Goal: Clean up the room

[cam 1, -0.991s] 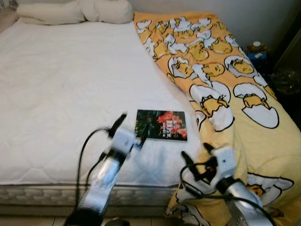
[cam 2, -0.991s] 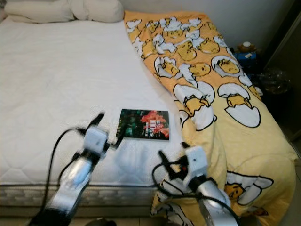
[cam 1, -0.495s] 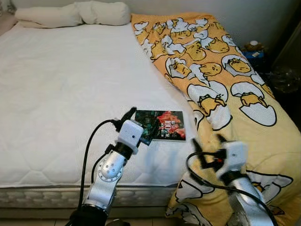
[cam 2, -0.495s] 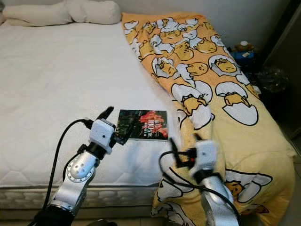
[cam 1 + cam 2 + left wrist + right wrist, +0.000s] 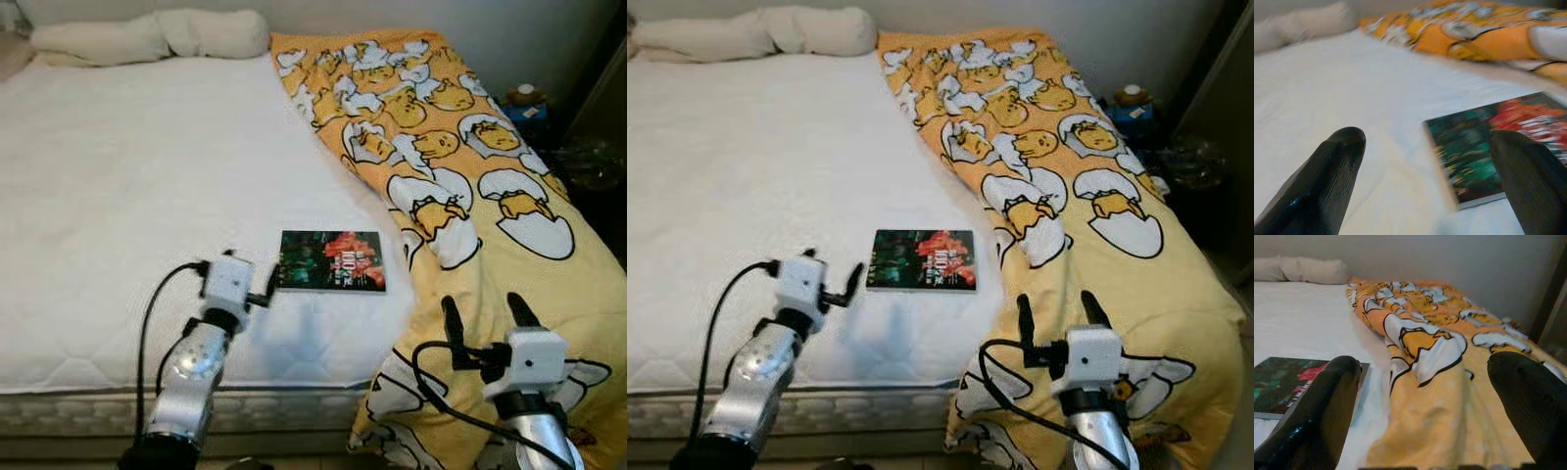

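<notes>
A book [image 5: 331,260] with a dark green and red cover lies flat on the white mattress [image 5: 127,176], near its front edge and beside the yellow blanket [image 5: 470,166]. My left gripper [image 5: 259,282] hovers low over the mattress just left of the book, open, fingers pointing at the book's left edge. In the left wrist view the book [image 5: 1493,147] lies just ahead of the spread fingers [image 5: 1337,161]. My right gripper [image 5: 485,318] is open over the blanket's front corner, right of the book, holding nothing.
The egg-patterned blanket covers the bed's right side and hangs over the front edge. White pillows [image 5: 147,34] lie at the head. A blue item [image 5: 529,106] and dark furniture stand right of the bed.
My left gripper has drawn back left from the book's edge. My right gripper has shifted right and higher over the blanket. The book has not moved.
</notes>
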Available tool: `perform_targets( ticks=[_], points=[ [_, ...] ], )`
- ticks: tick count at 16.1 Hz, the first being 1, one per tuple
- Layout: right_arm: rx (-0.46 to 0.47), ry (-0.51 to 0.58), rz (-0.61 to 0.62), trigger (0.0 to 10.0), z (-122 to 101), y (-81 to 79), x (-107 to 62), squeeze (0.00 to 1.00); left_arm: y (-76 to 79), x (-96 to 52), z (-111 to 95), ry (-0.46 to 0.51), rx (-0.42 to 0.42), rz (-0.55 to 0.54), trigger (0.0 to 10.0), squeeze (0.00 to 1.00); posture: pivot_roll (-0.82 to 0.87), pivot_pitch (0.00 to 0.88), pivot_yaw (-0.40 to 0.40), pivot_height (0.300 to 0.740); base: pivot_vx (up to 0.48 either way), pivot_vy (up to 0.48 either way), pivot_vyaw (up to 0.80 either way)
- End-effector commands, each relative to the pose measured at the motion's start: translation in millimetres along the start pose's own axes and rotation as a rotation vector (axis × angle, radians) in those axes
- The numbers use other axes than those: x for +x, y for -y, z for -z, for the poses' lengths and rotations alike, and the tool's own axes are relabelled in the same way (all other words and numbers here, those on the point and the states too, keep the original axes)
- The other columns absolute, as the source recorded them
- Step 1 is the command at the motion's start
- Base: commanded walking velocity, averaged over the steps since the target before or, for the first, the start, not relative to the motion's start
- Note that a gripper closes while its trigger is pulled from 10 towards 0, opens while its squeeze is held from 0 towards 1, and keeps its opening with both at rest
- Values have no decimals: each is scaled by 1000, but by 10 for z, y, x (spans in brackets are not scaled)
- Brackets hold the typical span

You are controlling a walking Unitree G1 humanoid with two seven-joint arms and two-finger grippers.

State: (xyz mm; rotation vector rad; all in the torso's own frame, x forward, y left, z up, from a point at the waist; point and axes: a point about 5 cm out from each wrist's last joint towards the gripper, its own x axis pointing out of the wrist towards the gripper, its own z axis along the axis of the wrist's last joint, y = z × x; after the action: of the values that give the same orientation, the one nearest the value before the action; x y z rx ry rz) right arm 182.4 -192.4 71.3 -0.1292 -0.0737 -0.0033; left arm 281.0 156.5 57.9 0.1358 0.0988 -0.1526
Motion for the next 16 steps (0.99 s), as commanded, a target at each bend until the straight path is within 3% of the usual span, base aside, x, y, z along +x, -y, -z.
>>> perform_targets(
  ticks=[1, 3, 4, 8, 16],
  points=[
    [-37, 15, 24, 10000, -24, 46, -43, 157, -157, 5, 30, -38, -56, -78, 10000, 0, -161, 4, 60, 736, 0, 0, 0],
    [-34, 12, 39, 10000, 50, -62, 109, 153, -147, -25, -48, 27, -48, -58, 10000, 0, -158, 0, 63, 736, 0, 0, 0],
    [-21, 22, 49, 10000, 46, -148, 152, 149, -41, -9, -145, 80, 0, -7, 10000, 0, -156, 0, 63, 736, 0, 0, 0],
    [-38, 47, 59, 10000, 12, -74, 245, 145, 185, 11, -387, 208, 39, 74, 10000, 0, -147, 0, 60, 736, 208, 0, 0],
    [-54, 60, 35, 10000, 37, -65, 397, 145, 326, -12, -441, 241, 26, 104, 10000, 0, -140, 0, 50, 736, 458, 0, 0]
  ],
)
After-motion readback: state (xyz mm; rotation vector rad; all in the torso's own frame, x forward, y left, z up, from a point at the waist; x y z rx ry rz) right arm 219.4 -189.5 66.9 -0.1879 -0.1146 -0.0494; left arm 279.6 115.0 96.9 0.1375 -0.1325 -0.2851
